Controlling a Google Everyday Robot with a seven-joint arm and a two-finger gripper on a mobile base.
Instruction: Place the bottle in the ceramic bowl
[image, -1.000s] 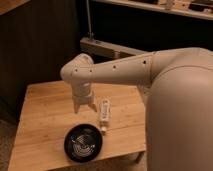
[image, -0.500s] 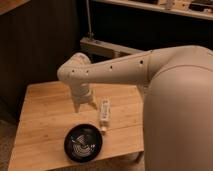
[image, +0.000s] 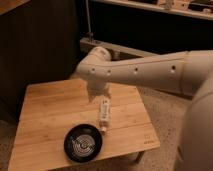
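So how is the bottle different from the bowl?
The bottle is white, and the bowl is shiny black. The bottle is long and slim, and the bowl is round and shallow. The bottle lies on its side, while the bowl sits upright and open. Both rest on the wooden table, close together. The gripper hangs over the bottle's far end.

The bowl (image: 83, 143) sits on the tabletop (image: 47, 112) near its front edge. The bottle (image: 104, 114) lies on the tabletop just behind and right of the bowl, its near end beside the bowl. The tool (image: 97, 97) hangs just behind the bottle's far end.
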